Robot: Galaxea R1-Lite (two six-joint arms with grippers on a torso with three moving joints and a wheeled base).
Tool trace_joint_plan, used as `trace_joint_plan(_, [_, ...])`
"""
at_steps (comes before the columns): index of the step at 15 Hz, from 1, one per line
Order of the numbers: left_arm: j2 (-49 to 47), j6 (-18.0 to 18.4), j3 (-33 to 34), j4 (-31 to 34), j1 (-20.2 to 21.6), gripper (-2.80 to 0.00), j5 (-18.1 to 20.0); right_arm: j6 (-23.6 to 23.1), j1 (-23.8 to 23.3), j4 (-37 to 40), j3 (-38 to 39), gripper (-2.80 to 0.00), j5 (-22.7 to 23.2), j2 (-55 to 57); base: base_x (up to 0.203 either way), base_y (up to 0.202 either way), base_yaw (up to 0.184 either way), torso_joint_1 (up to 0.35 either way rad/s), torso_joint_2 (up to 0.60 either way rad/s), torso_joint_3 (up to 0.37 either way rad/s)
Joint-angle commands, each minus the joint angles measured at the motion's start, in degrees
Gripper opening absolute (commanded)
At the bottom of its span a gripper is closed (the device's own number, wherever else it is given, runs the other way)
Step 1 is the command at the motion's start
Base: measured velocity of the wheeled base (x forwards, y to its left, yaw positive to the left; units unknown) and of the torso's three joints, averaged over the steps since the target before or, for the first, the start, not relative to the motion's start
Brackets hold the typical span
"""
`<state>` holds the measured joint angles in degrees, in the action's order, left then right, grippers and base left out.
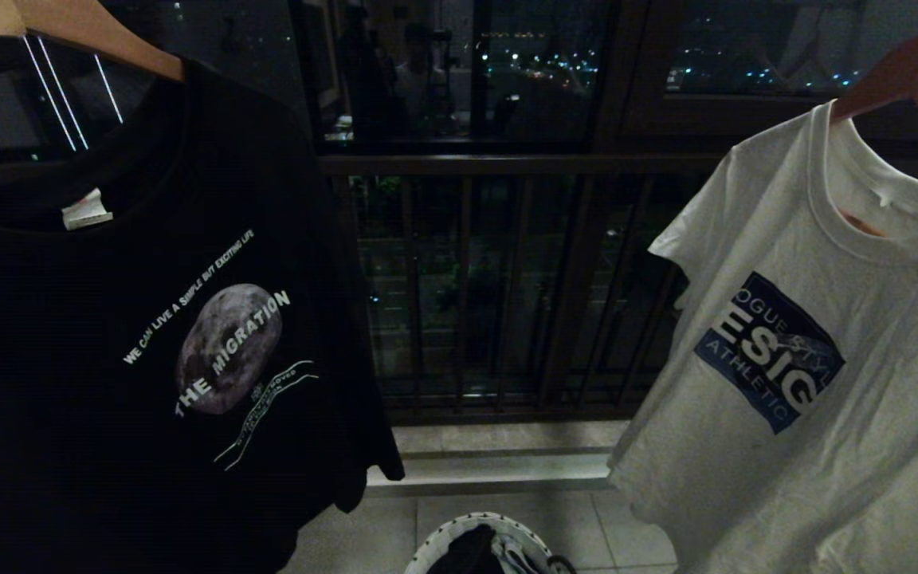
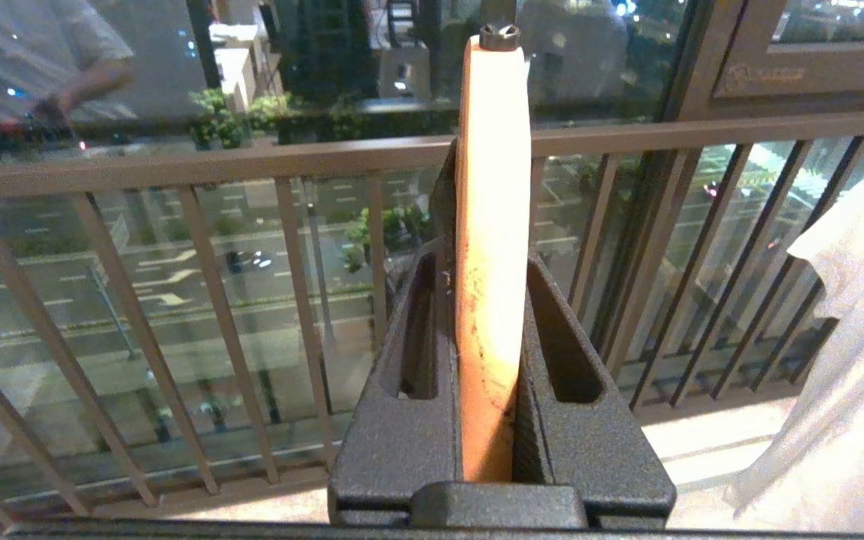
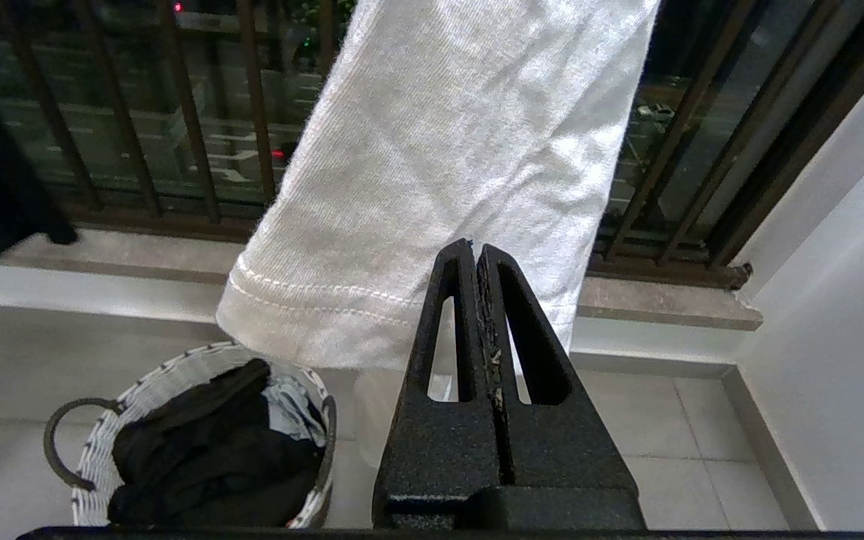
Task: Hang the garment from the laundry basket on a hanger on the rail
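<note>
My left gripper (image 2: pixel 486 259) is shut on a wooden hanger (image 2: pixel 492 225), seen edge-on with its metal hook base at the top. In the head view a black T-shirt (image 1: pixel 148 319) with a moon print hangs on a wooden hanger (image 1: pixel 100 36) at the upper left; neither gripper shows there. The laundry basket (image 1: pixel 447 534) stands on the floor below, and its rim (image 3: pixel 177 364) surrounds dark clothes (image 3: pixel 207 457). My right gripper (image 3: pixel 475 251) is shut and empty, low beside the hem of a white T-shirt. The rail is out of view.
A white T-shirt (image 1: pixel 810 359) with a blue print hangs on another wooden hanger (image 1: pixel 917 72) at the right. A dark balcony railing (image 1: pixel 507 163) with vertical bars and glass runs behind. A white wall (image 3: pixel 837 337) closes the right side, past the tiled floor (image 3: pixel 702 450).
</note>
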<state>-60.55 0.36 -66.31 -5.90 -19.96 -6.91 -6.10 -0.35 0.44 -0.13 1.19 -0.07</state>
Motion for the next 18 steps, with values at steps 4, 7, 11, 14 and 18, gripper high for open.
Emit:
trace_joint_plan(4, [-1.4,-0.2,-0.1,-0.2,0.0,-2.80,-0.1,0.0,0.0,0.0,0.0,-2.80,0.0,0.1,0.000,0.000,0.000,0.000,0.00,0.000])
trace_joint_plan(7, [-2.3,-0.2,0.0,-2.5,0.5,-2.80,0.0,0.0,0.0,0.0,0.0,-2.80,0.0,0.1,0.000,0.000,0.000,0.000,0.00,0.000])
trace_joint_plan(11, [-2.3,0.1,1.1,-2.9,1.2,-2.80,0.1,0.0,0.0,0.0,0.0,-2.80,0.0,0.1,0.000,0.000,0.000,0.000,0.00,0.000])
trace_joint_plan(14, [-2.5,0.1,2.3,-5.5,1.2,-2.80,0.2,0.0,0.0,0.1,0.0,-2.80,0.0,0.1,0.000,0.000,0.000,0.000,0.00,0.000])
trace_joint_plan(18, [-3.6,0.6,2.8,-10.0,1.3,-2.80,0.3,0.0,0.0,0.1,0.0,-2.80,0.0,0.1,0.000,0.000,0.000,0.000,0.00,0.000])
